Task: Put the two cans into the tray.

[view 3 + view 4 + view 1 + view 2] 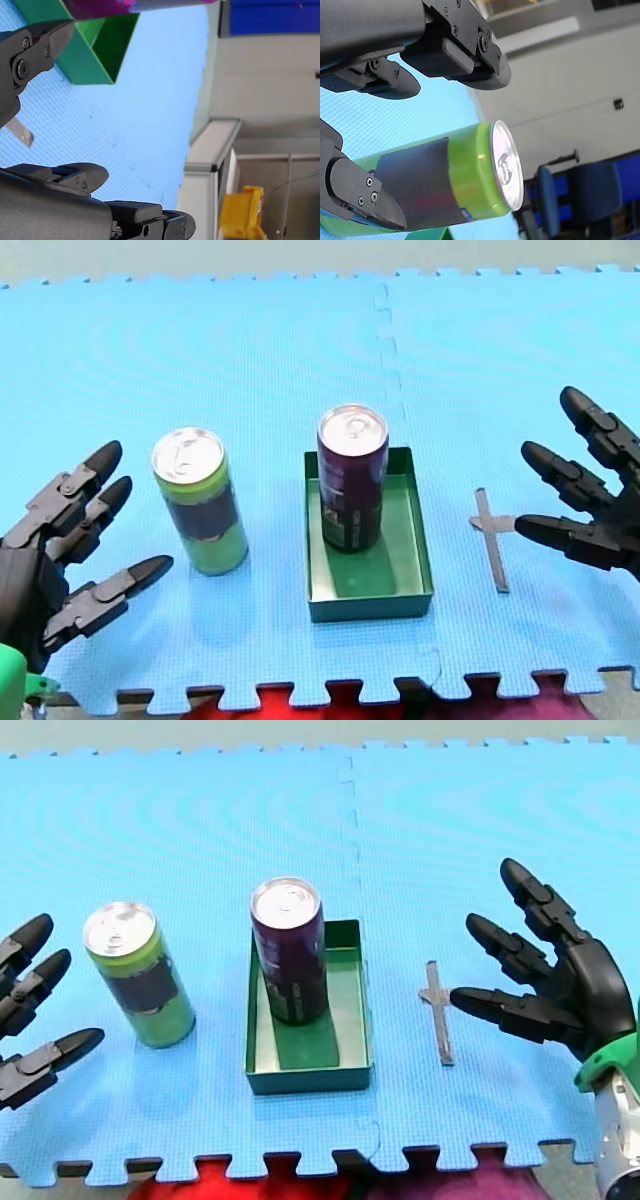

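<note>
Green can [200, 502], upright on the mat [250, 350] at the tray's [370, 602] left w/ the empty, uncurled left hand [62, 545] near it, looks light, stiff & slick, so wrap it mid-body; the purple can [352, 480] already stands in the tray; the right hand [545, 990], likewise empty & uncurled, is by a metal strip [492, 540].

We see a purple can [352, 480] standing upright at the far end of the green tray [405, 580], near the mat's [250, 350] front edge. A green can [200, 502] stands upright beside the tray, on the side toward the mat's left edge.
</note>
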